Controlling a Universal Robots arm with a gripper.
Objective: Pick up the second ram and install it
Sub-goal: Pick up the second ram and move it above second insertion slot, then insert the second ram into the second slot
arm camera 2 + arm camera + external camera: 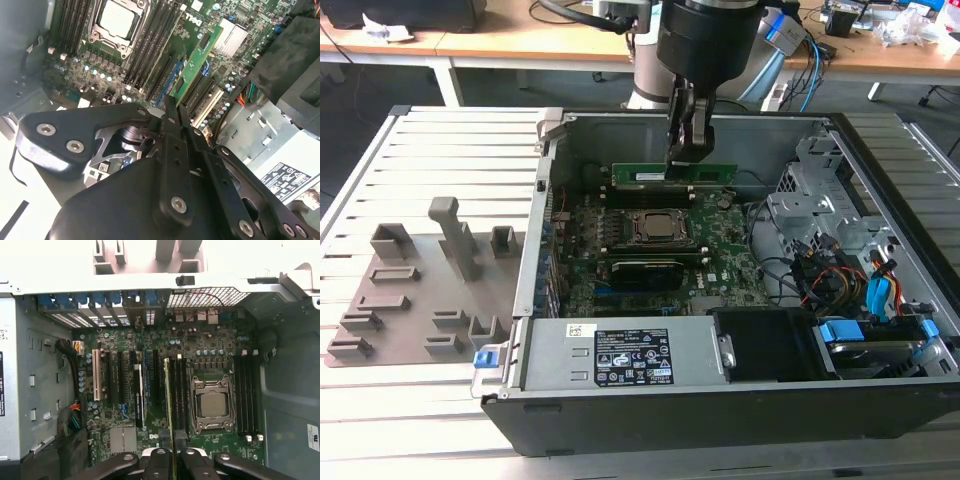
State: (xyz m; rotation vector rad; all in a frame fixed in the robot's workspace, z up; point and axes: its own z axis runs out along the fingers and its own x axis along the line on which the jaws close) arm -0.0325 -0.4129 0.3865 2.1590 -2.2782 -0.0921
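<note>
— What is in the open computer case (pixel 880 210)?

— A green motherboard (pixel 660 250) lies on its floor, with the processor socket (pixel 658 228) near the middle and dark memory slots on either side of it. A grey power supply (pixel 620 360) with a pale label runs along the case's near edge, and bundled cables (pixel 840 275) sit toward the exterior view's right.

— And the grey holder tray (pixel 410 300)?

— It rests on the slatted table (pixel 420 150) outside the case, at the exterior view's left.

— Where is the second ram (pixel 672 174)?

— Inside the case, on edge above the slots on the far side of the socket in the exterior view. In the second wrist view the stick (pixel 197 62) runs out from between the fingertips over the board.

— The gripper (pixel 686 150)?

— Clenched on the second ram, pinching it near the middle; in the first wrist view its fingers (pixel 159 460) flank the thin green edge (pixel 168 405).
</note>
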